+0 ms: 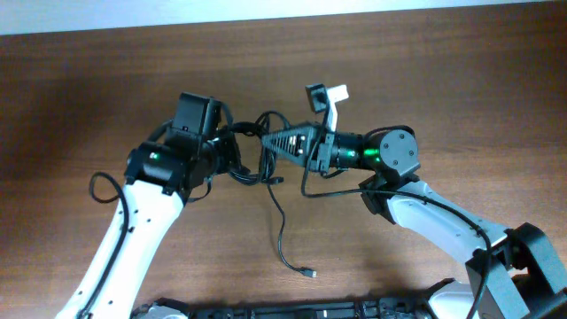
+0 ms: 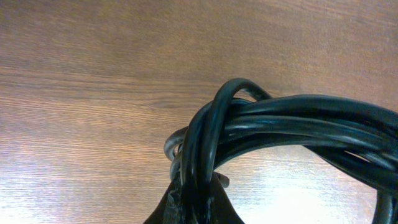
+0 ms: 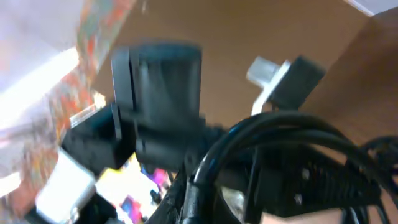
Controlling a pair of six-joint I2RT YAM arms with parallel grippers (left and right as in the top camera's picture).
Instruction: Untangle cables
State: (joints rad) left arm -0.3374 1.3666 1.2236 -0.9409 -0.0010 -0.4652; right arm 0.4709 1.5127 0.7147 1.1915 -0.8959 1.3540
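The left gripper (image 2: 194, 208) looks clamped on the cables (image 2: 280, 121), a bunched tangle. The right gripper (image 1: 270, 140) noses in from the tangle's other side (grip too blurred to tell). The right one sits higher. Beyond, a loose tail (image 1: 282, 232) trails from the tangle, so any separating pull runs left-right.

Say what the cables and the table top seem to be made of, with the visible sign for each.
The cables: black cords in a smooth, slightly glossy sheath, probably rubber or PVC; pale highlights run along the strands, and they bend in tight loops.
The table top: brown wood or wood-look laminate, I cannot tell which; streaky grain lines and a soft sheen.
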